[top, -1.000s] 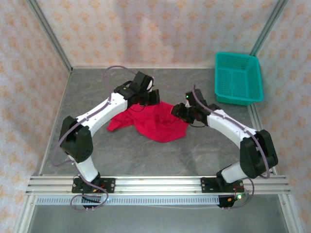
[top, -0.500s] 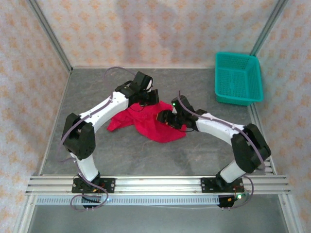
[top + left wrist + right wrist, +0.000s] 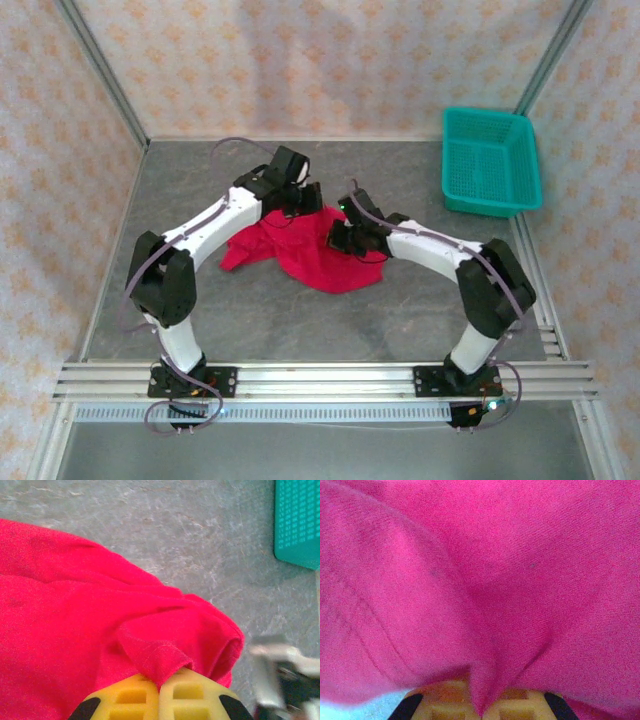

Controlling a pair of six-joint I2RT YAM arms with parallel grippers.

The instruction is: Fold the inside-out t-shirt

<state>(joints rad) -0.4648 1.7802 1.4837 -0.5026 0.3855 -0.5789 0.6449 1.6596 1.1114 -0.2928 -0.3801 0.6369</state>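
Observation:
The inside-out t-shirt (image 3: 310, 255) is a crumpled bright red heap in the middle of the grey table. My left gripper (image 3: 305, 200) sits at the heap's far edge, shut on a fold of the red cloth (image 3: 155, 662) that is pinched between its yellow fingers (image 3: 125, 700). My right gripper (image 3: 338, 238) is at the heap's right side, over the cloth. Its yellow fingers (image 3: 520, 707) are shut on a pleat of the t-shirt (image 3: 480, 580), which rises in a narrow ridge (image 3: 482, 690) between them.
A teal mesh basket (image 3: 490, 160) stands at the back right corner, and its edge (image 3: 297, 525) shows in the left wrist view. Patterned walls enclose the table on three sides. Bare grey tabletop (image 3: 300, 320) lies in front of the shirt.
The right arm has reached left onto the shirt, and its gripper has shut on the cloth. The left gripper has stayed in place, still pinching the shirt.

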